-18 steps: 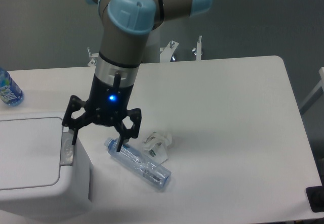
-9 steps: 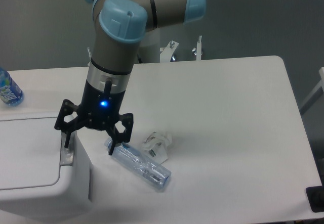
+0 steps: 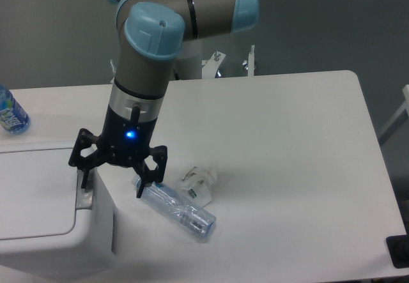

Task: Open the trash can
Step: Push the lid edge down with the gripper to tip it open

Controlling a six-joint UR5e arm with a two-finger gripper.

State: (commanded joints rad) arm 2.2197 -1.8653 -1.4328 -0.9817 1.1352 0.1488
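The gripper is seen with its two fingers spread wide apart and nothing is held between them; it hangs over the right edge of the trash can, which fills the lower left corner of the table.

The relation that matters is this one: the grey push-button strip lies directly under the gripper's left-hand finger as seen by the camera, and the tip appears to be just at the strip or touching it; contact cannot be confirmed from this single view. The other finger hangs outside the can, to the right of its wall, above the neck end of a clear plastic bottle lying on the table; whether it touches the bottle cannot be told.

The strip is narrow, and its long axis runs along the rim, away from the camera; the line between the two fingertips crosses it nearly at a right angle, so only one finger can be brought onto it. The flat lid lies closed, further to the left of the gripper.

It is judged that a short downward press is what remains, and that a sideways drift to the right would carry the fingertip off the rim.

A crumpled clear wrapper is seen beyond the bottle, and a second bottle with a blue label stands far to the left, behind the can.
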